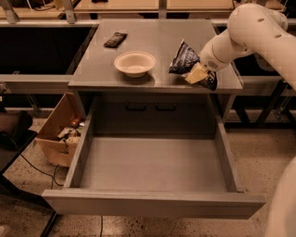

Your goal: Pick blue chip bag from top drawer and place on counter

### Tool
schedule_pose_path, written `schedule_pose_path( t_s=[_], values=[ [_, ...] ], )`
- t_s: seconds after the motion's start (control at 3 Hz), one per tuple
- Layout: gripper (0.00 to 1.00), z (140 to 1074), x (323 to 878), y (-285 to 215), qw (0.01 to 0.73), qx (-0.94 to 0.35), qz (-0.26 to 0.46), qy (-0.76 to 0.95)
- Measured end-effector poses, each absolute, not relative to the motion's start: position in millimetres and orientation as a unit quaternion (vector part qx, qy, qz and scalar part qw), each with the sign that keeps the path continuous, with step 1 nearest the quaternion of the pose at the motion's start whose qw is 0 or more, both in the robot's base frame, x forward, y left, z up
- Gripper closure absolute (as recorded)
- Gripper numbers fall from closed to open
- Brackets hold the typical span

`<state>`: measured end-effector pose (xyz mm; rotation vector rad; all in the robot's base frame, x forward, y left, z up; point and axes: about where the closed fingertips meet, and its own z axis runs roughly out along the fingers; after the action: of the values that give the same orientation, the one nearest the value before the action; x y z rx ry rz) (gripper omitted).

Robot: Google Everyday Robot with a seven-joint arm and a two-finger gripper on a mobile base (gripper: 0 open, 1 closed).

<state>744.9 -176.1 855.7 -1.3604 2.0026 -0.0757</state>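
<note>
Camera view: tool [196, 74] releasing tilted blue chip bag [183, 56] at the counter's [162, 37] right edge.

Surroundings: speckled floor [259, 152], rear bench [199, 5].
Open cardboard box [55, 139] holding clutter stands on the floor at left, a dark cable [39, 169] just beside it; the bench is pale wood.
</note>
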Motion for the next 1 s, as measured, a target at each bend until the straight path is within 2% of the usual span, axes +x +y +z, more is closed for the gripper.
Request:
schedule_pose_path(
  t_s=[0.33, 0.67, 1.0],
  values=[
    [0.00, 855.6, 744.9, -176.1, 0.352, -0.526, -0.029, 0.774],
    [0.00, 873.0, 744.1, -175.9, 0.375, -0.523, -0.013, 0.765],
    [0.00, 932.5, 724.8, -180.6, 0.417, -0.516, -0.005, 0.748]
  ],
)
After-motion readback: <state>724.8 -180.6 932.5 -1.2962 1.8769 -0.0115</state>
